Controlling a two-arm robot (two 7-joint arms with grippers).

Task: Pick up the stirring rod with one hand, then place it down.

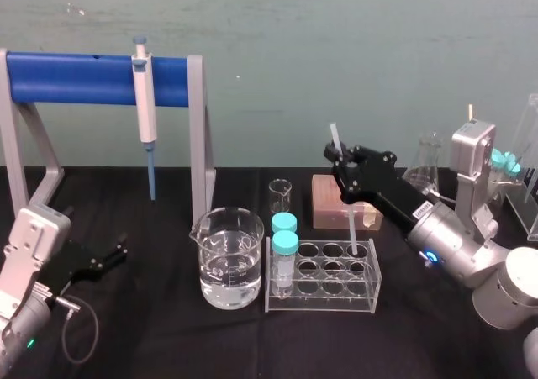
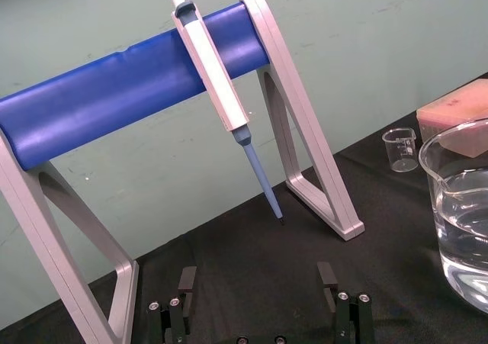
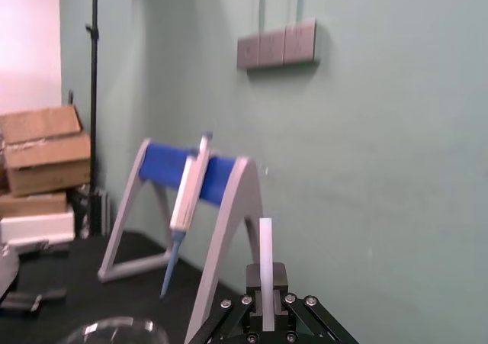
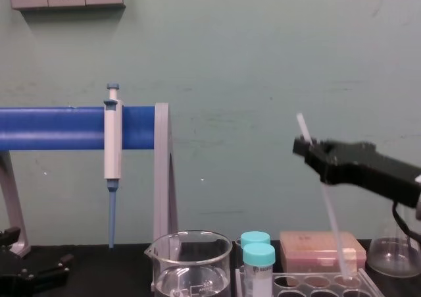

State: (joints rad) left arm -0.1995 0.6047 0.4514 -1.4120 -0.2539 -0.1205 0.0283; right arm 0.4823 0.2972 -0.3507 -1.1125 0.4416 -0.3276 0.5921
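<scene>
The stirring rod (image 1: 350, 226) is a thin whitish stick, leaning slightly. My right gripper (image 1: 340, 162) is shut on it near its top, with a short end poking out above the jaws. Its lower end reaches into a back right hole of the clear tube rack (image 1: 324, 299). From the chest view the rod (image 4: 330, 208) slants down from the right gripper (image 4: 306, 145) into the rack. The right wrist view has the rod (image 3: 265, 245) standing up between the closed fingers. My left gripper (image 1: 118, 249) rests low at the table's left, open, with nothing between its fingers (image 2: 187, 279).
A beaker of water (image 1: 229, 265) stands left of the rack. Two teal-capped tubes (image 1: 284, 232) sit in the rack's left holes. Behind are a small beaker (image 1: 280, 196), a pink box (image 1: 324, 201) and a flask (image 1: 424, 169). A pipette (image 1: 145, 102) hangs on the blue-barred stand (image 1: 84, 78).
</scene>
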